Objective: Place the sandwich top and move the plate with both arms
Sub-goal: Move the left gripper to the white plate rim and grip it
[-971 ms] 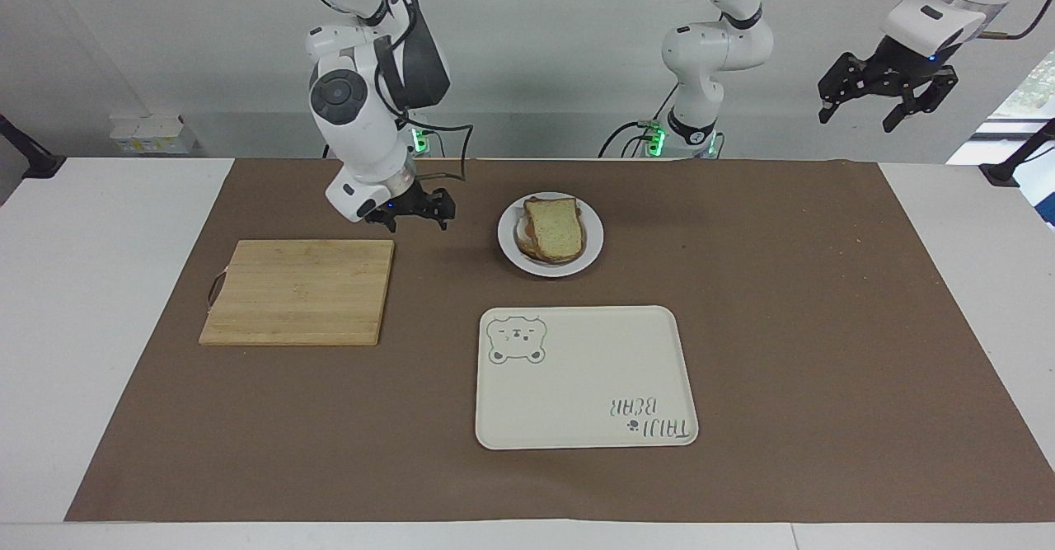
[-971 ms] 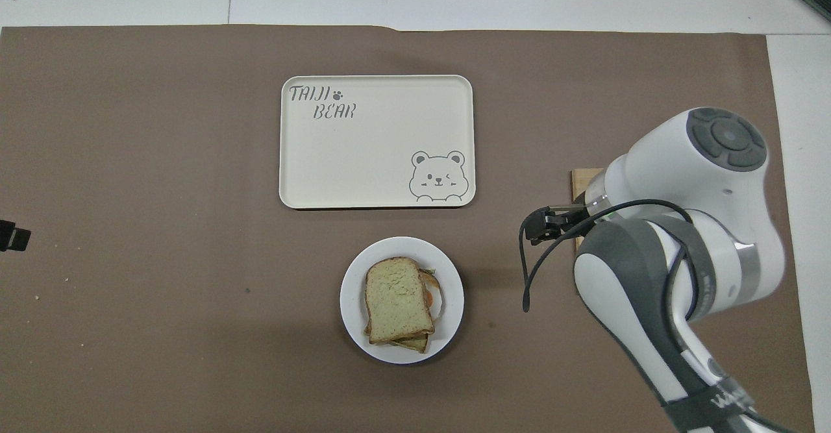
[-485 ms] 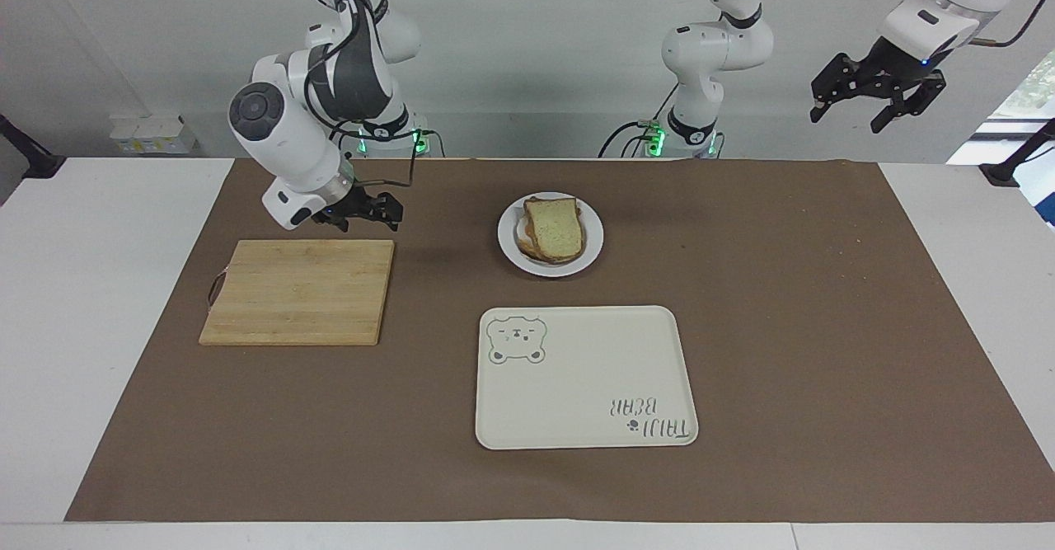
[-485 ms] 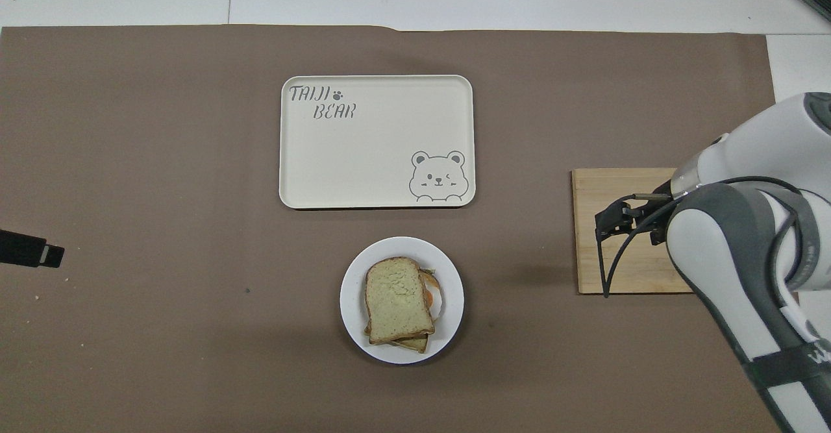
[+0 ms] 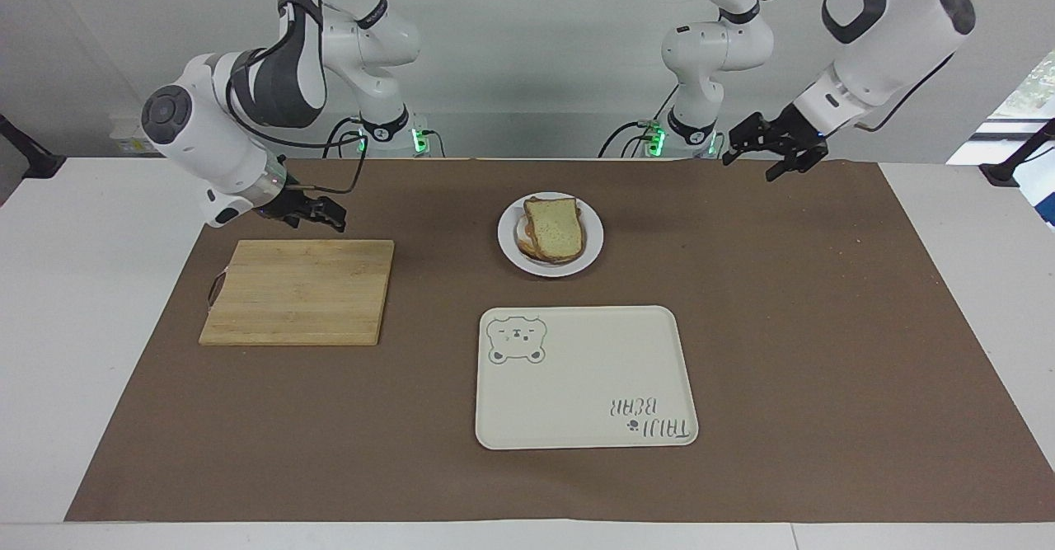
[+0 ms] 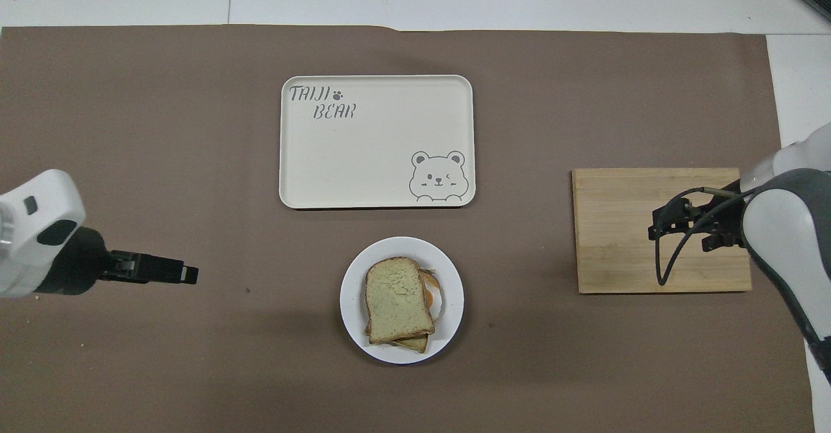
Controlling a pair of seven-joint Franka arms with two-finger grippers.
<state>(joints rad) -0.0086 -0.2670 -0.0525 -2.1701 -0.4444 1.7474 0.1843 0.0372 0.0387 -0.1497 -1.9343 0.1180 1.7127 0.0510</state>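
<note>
The sandwich top (image 6: 396, 299) hides most of the filling on the plate (image 6: 448, 319); both arms run off frame.

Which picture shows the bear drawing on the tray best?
The overhead view: there the bear drawing on the tray stands upright, with its wink clear. The facing view shows the same bear upside down and flatter.

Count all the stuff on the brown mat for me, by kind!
Plate: 1
Sandwich: 1
Tray: 1
Cutting board: 1
Total: 4
</note>
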